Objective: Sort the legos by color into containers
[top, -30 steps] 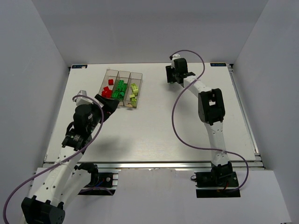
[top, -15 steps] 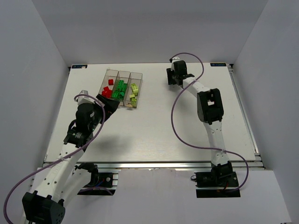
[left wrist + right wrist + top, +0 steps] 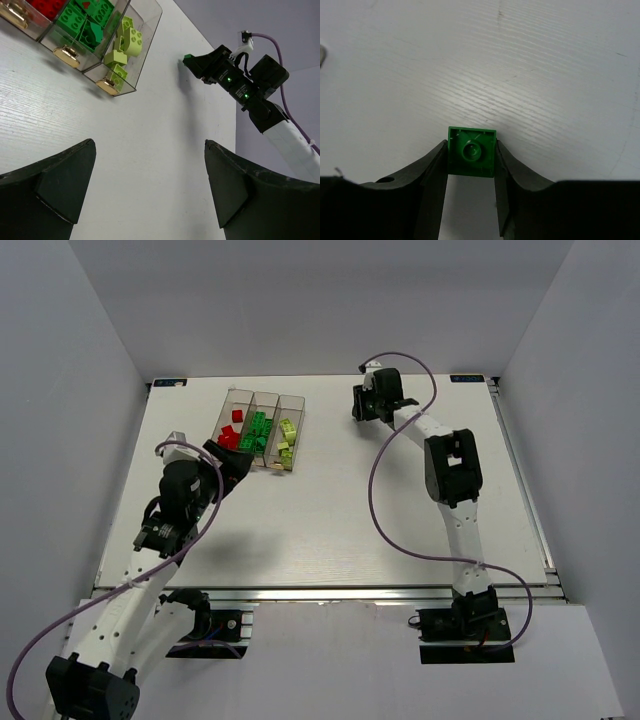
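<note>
White grained tabletop (image 3: 330, 520) is enclosed by plain grey walls on three sides. Toward its far left, three clear smoky plastic bins (image 3: 146, 27), narrow and joined side by side, are seen. Red studded bricks (image 3: 231, 434) are contained in the left bin, dark green studded bricks (image 3: 258, 432) in the middle one and pale yellow-green studded bricks (image 3: 287, 446) in the right one. Brass-coloured knobs (image 3: 66, 54) are fixed at the bins' near ends.

Well apart from the bins, near the far edge of the table and right of centre, the right gripper (image 3: 470, 150) is poised low over the surface. A single small dark green plastic brick (image 3: 471, 158) is lodged squarely between its jaws at the very tips. Each black finger (image 3: 434, 175) is pressed flat against one side wall, so the brick is grasped. Its hollow underside, with the round centre tube, is turned toward the wrist camera. Whether the brick rests on the table or is raised off it cannot be told.

The left gripper (image 3: 150, 185) is positioned just in front of the bins' near ends. Its jaws are spread wide with only bare tabletop between them, and nothing is gripped. A purple cable (image 3: 371, 490) is looped along the right arm.
</note>
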